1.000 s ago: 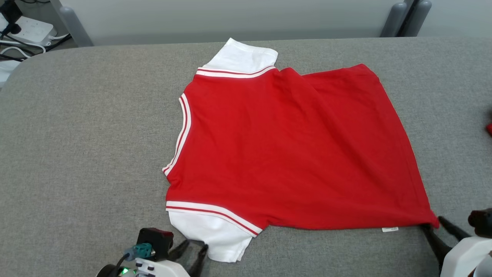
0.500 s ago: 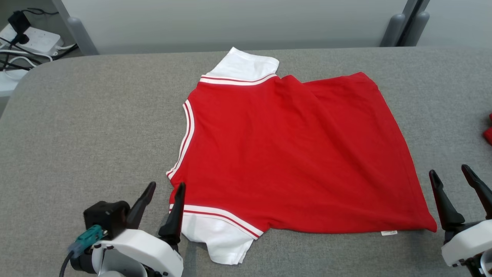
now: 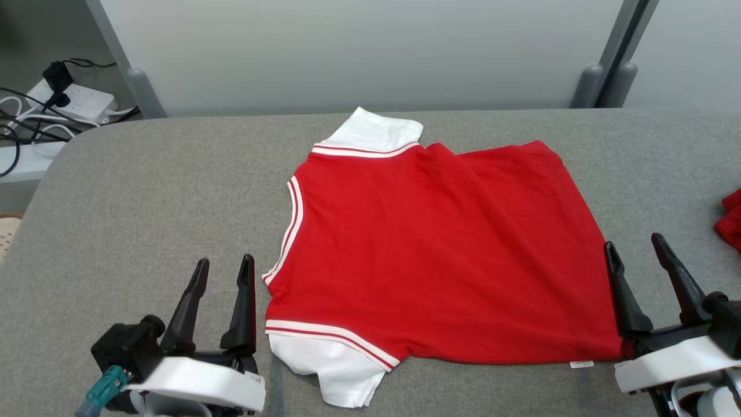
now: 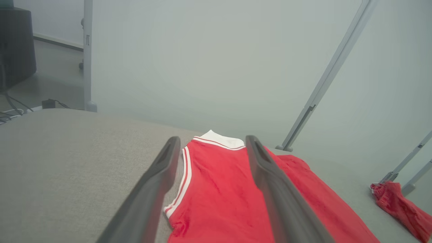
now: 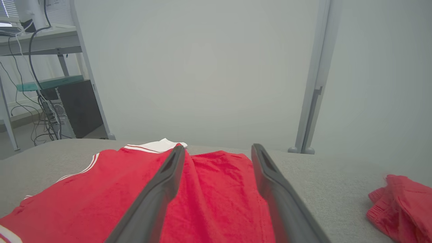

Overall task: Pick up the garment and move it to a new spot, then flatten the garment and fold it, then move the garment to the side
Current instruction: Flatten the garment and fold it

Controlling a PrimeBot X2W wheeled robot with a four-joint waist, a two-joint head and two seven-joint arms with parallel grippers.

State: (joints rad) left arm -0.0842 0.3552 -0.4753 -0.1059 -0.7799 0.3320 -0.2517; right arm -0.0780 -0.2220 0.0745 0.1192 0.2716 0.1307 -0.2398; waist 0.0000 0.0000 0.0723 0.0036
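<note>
Red fabric of the garment (image 3: 440,255) is spread almost flat across the middle of the grey table (image 3: 145,191), with its striped neckline turned to the robot's left and its hem to the right. The far sleeve (image 3: 376,130) and the near sleeve (image 3: 341,370) are both white, and each is bordered by a red-and-white band. A shallow ridge is seen in the cloth toward the far right corner. A small white label (image 3: 580,364) is shown at the near hem.

The left gripper (image 3: 225,260) is held just beside the neckline, at the garment's near left. Its jaws are spread wide and nothing is gripped between them. In the left wrist view this gripper is raised above the table, and the garment is seen between and beyond its fingers (image 4: 158,182).

The right gripper (image 3: 632,242) is placed at the near right corner of the hem, with its jaws likewise parted wide and nothing clamped. Whether its inner finger touches the cloth cannot be told. In the right wrist view its fingers (image 5: 158,192) are pointed over the red fabric.

A second red cloth (image 3: 730,219) is crumpled on the table well to the right, apart from the garment. A power strip (image 3: 72,101) with cables is seen beyond the table's far left corner.
</note>
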